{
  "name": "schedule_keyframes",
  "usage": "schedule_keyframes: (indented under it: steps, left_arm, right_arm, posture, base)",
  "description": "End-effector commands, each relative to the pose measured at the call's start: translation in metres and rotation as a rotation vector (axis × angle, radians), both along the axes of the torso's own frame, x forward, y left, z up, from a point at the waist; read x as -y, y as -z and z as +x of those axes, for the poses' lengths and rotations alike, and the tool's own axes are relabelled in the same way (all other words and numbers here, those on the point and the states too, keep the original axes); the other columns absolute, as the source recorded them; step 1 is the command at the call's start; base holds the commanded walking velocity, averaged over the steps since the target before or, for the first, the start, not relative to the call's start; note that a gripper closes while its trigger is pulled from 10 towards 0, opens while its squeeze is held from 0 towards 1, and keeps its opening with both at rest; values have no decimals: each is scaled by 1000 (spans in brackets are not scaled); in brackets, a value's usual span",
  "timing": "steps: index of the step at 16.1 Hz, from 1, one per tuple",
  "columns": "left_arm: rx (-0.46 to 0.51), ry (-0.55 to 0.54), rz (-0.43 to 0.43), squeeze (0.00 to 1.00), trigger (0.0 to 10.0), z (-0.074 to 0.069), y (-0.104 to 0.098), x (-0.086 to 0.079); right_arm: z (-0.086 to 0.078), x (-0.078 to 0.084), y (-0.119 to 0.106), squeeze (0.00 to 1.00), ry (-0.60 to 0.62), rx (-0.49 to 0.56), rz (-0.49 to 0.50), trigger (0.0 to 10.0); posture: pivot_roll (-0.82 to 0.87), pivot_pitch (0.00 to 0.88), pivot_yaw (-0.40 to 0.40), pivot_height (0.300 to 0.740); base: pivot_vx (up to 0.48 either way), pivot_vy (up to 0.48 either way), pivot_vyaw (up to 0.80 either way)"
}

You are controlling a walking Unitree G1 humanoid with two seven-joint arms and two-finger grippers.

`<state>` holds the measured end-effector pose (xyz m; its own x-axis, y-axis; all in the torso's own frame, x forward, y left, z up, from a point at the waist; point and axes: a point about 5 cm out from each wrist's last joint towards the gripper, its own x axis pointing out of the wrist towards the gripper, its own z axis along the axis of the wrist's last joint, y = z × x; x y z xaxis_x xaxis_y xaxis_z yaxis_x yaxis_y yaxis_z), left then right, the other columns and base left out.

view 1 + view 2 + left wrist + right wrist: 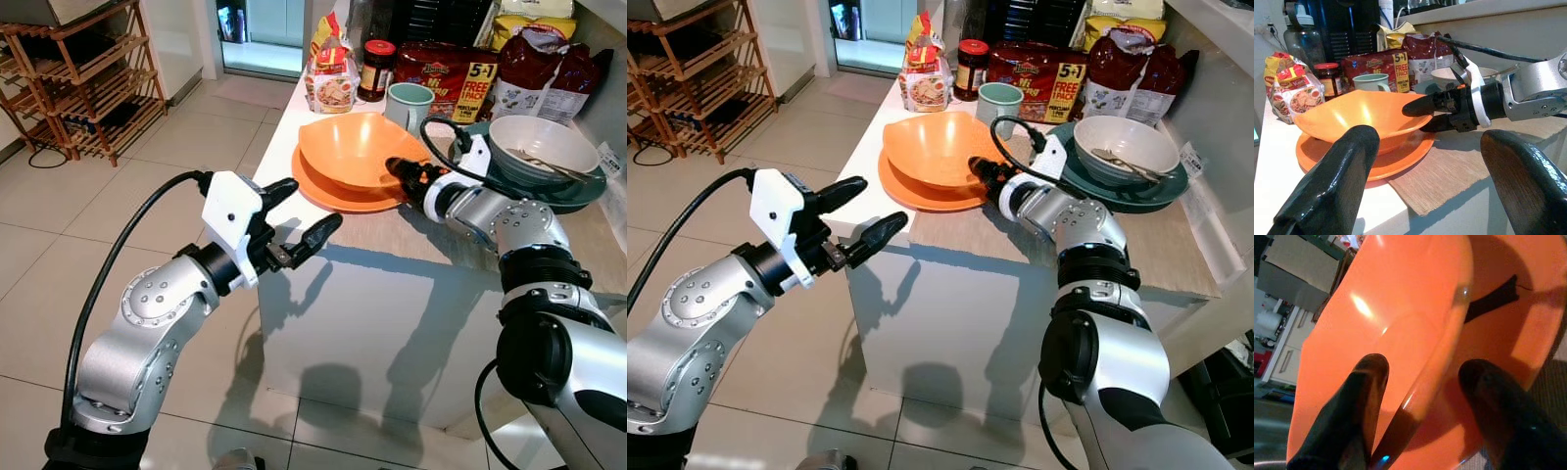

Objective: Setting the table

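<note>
My right gripper (1418,396), fingers apart astride the orange bowl (358,149) rim at frame centre, should pinch that stiff, light, slick-looking edge firmly.

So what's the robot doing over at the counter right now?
It is setting the table. The right gripper straddles the rim of the orange bowl, one finger inside and one outside, not yet closed. The bowl sits on an orange plate that partly overlaps a woven placemat. The left gripper hovers open beside the counter's edge, holding nothing. Behind are a mug and a white bowl with a spoon.
</note>
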<state>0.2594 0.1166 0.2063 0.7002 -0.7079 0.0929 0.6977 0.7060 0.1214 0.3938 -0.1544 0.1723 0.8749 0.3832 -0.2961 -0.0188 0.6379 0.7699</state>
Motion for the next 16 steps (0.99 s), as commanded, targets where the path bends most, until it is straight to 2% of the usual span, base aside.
schedule_keyframes:
  steps: [1, 9, 12, 13, 15, 16]
  left_arm:
    - [28, 38, 4, 0, 10000, -4, -7, 4]
    - [32, 28, 7, 0, 10000, -3, -7, 4]
    - [37, 20, 13, 0, 10000, -2, -8, 2]
    - [40, -1, 15, 0, 10000, 0, -8, 0]
    - [68, -197, 74, 0, 10000, 15, -2, -14]
    - [67, -251, 52, 0, 10000, 20, -3, -21]
  right_arm:
    - [1, 3, -3, 0, 7, 4, 1, 0]
    - [-3, 1, -1, 0, -6, 1, 35, 0]
    - [-3, 1, -5, 0, -4, 25, 21, 0]
    - [-4, -1, -10, 0, -8, 54, 25, 0]
    - [-13, -9, -23, 0, -19, 154, -24, 0]
    - [-20, -11, -27, 0, -14, 203, -31, 0]
  posture:
    - [148, 0, -41, 740]
    - [149, 0, -41, 740]
    - [150, 0, -38, 740]
    - [150, 0, -38, 740]
    - [141, 1, -29, 740]
    - [137, 2, -24, 740]
  base:
    - [0, 0, 0]
    - [0, 0, 0]
    - [0, 0, 0]
    - [0, 0, 0]
    - [0, 0, 0]
    - [0, 0, 0]
